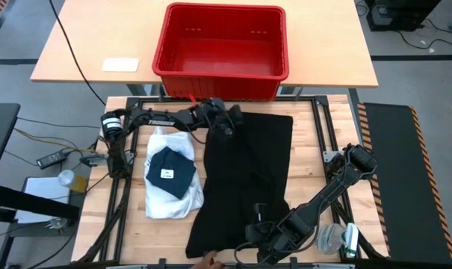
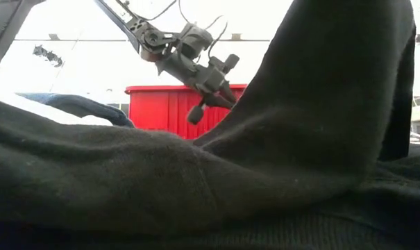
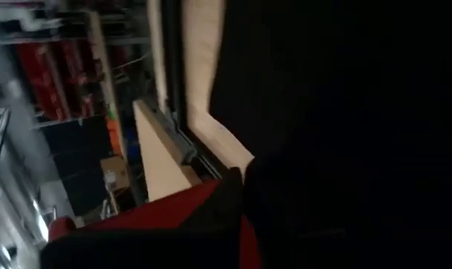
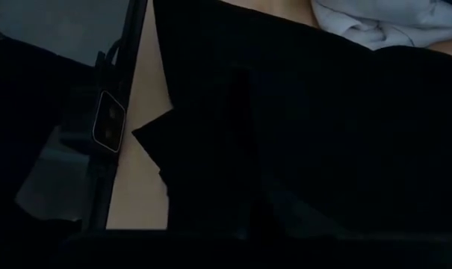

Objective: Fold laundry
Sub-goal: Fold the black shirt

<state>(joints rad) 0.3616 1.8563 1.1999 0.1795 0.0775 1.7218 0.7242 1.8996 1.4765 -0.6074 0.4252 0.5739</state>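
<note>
A large black garment point(image 1: 248, 172) lies spread along the middle of the table, from the far edge to the near edge. My left gripper point(image 1: 229, 123) hangs over its far left corner and shows raised in the low view point(image 2: 199, 107). My right gripper point(image 1: 254, 228) is shut on the garment close to its near edge. In the low view the black cloth point(image 2: 334, 83) rises in a steep peak there. Left of the garment lies a white shirt point(image 1: 162, 202) with a dark folded piece point(image 1: 171, 172) resting on it. My right gripper holds the black garment near its near edge point(image 1: 249, 224), coming slanting down from the table's right near side. The cloth point(image 4: 323, 134) fills the wrist view and hides the place of contact. A raised part stands up from the table while the rest lies flat.
A red plastic crate point(image 1: 222, 41) stands on a second table just beyond the far edge, close behind my left gripper. A person's hand point(image 1: 207, 260) shows at the near edge by the garment's near left corner. Bare wood point(image 1: 315, 149) lies right of the garment.
</note>
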